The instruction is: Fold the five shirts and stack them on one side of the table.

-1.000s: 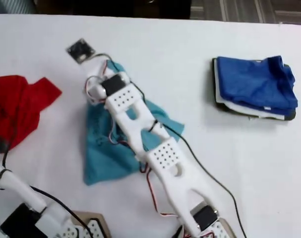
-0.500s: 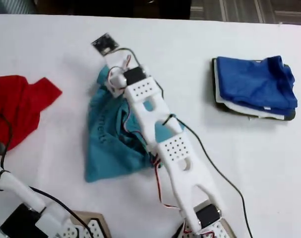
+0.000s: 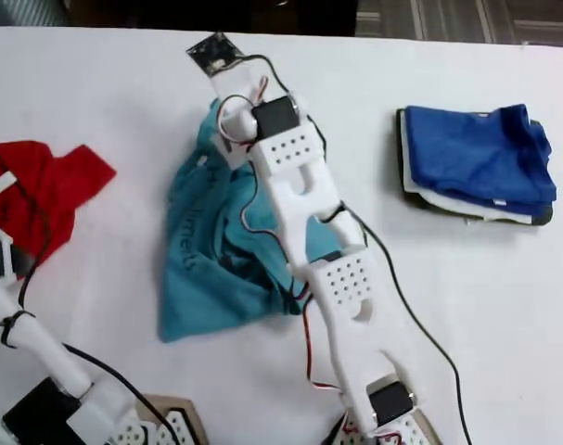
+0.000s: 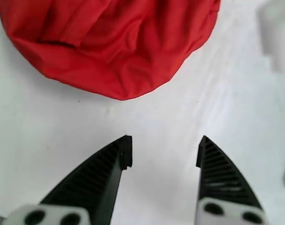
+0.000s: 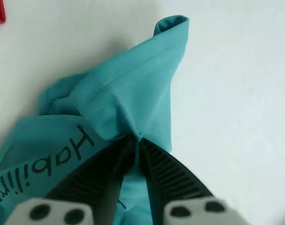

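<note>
At the left edge of the counter (image 3: 448,315) we see the red shirt (image 3: 40,195), lying crumpled and unfolded. The left fingers (image 4: 104,178) stand wide apart above bare counter, just short of the red shirt's rounded edge, and hold nothing. The left arm (image 3: 35,352) enters from the lower left corner of the high view.

In the middle of the counter lies the teal shirt (image 3: 211,260), bunched and unfolded, with dark lettering along 1 side. The right fingers (image 5: 165,173) are closed tight on a fold of this shirt near its far end, and the pinched cloth stands in a ridge beyond the fingertips. The right arm (image 3: 304,209) stretches from the near edge across the teal shirt and covers part of it.

At the right side we find the stack (image 3: 476,158) of folded shirts: 1 blue shirt on top, 1 white layer under it and 1 dark layer at the bottom. The stack sits well apart from the teal shirt, and neither arm touches it.
</note>
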